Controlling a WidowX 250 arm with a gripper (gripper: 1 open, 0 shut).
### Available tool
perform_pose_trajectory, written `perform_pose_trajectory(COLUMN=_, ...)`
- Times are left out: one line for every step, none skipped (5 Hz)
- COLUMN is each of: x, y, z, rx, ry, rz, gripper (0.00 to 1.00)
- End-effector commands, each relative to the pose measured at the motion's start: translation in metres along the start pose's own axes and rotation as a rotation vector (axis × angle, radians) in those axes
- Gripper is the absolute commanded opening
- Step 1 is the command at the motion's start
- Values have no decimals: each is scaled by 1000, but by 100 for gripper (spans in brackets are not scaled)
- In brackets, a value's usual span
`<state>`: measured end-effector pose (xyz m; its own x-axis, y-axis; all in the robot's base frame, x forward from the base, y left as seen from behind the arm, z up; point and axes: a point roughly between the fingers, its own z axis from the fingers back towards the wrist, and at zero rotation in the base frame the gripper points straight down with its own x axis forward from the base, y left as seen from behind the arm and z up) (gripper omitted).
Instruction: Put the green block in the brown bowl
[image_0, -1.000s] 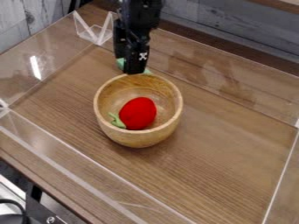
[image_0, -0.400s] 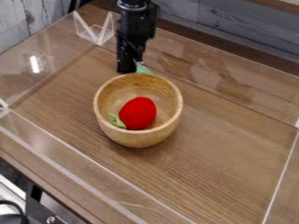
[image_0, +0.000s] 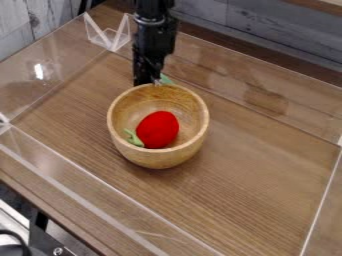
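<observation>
Green block (image_0: 164, 80) beside the black pincer's (image_0: 144, 82) tip, behind brown bowl (image_0: 158, 125)

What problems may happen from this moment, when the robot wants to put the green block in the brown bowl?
The black fingers are low beside the light-brown wooden bowl, so they might bump its rim. The red toy strawberry takes much room inside; the block may land on it.

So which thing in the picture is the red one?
The toy strawberry inside the wooden bowl. It's red, while the leaves at its end are green.
</observation>
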<state>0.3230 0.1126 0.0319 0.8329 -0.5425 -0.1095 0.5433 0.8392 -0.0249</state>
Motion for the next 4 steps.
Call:
perform_pose_trajectory(x=3, y=13, z=12, rx=47, ry=-42, rz=12, gripper=0)
perform_pose_trajectory(x=4, y=15, z=7, rx=45, ry=-43, rz=14, gripper=0)
perform_pose_trajectory(x=5, y=15, z=4, rx=43, ry=-45, rz=16, gripper=0)
perform_pose_trajectory(x=6, y=15, z=2, rx=43, ry=-47, rz=20, gripper=0)
